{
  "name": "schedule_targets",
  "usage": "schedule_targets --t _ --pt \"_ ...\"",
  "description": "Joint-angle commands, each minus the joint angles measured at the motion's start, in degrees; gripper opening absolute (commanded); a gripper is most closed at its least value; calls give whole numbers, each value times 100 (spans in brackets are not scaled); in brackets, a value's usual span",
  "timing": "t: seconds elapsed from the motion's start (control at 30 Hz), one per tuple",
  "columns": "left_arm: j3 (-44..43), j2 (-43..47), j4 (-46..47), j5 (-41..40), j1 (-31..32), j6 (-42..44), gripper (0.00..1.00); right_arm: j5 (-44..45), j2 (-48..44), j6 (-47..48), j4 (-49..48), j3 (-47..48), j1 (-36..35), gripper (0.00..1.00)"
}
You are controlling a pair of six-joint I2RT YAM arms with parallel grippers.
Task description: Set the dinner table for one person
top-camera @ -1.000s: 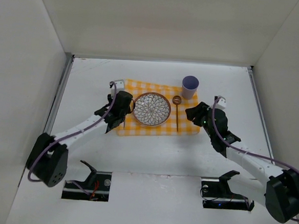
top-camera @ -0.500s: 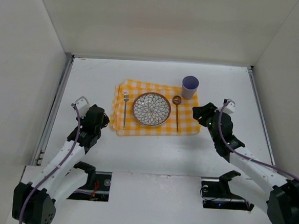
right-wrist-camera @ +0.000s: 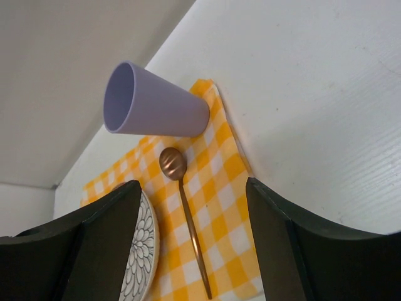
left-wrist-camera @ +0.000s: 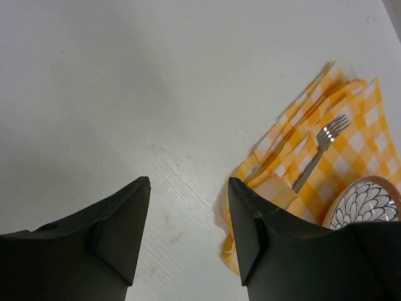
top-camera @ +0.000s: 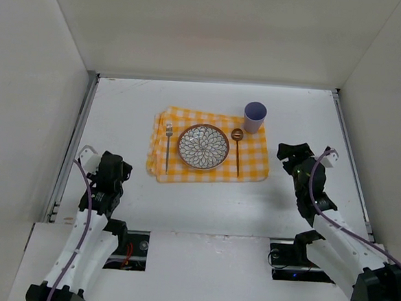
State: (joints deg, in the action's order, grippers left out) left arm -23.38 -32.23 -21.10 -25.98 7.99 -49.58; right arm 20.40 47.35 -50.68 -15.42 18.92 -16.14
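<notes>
Top view, left to right, with both wrist views. The dinner table [top-camera: 121, 103] is the white surface that fills the floor of the walled enclosure and carries every item shown.

(a) My left gripper [top-camera: 116, 169] hovers over bare table near the left edge, well apart from the place setting. Its jaws stand apart with nothing between them; in the left wrist view white tabletop [left-wrist-camera: 125, 75] and a bit of the mat's edge show in the gap of the gripper [left-wrist-camera: 188, 185].

(b) A yellow-and-white checked mat [top-camera: 251, 161] lies flat at the middle of the table, its left edge folded in several layers [left-wrist-camera: 357, 119].

(c) A silver fork [top-camera: 167, 148] lies on the left strip of the mat, tines toward the far wall, just beside the plate and apart from it; the wrist view shows it too [left-wrist-camera: 313, 160].

(d) A round plate with a petal pattern [top-camera: 203, 146] sits at the centre of the mat.

(e) A copper-coloured spoon [top-camera: 238, 153] lies right of the plate, bowl toward the far wall [right-wrist-camera: 188, 213].

(f) A lilac cup [top-camera: 254, 116] stands upright on the far right corner of the mat, just beyond the spoon's bowl [right-wrist-camera: 156, 103].

(g) My right gripper [top-camera: 290, 151] hovers over bare table just right of the mat, with its jaws parted and empty [right-wrist-camera: 192, 188].
</notes>
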Motion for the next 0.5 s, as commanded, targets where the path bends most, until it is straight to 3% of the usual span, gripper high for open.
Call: schedule_targets --t 0.0,0.47 --pt "-17 -143 -17 321 -83 -113 51 244 -174 -197 -172 -55 45 74" --pt "-185 -627 238 312 31 -87 50 121 -77 -171 -251 -11 19 74"
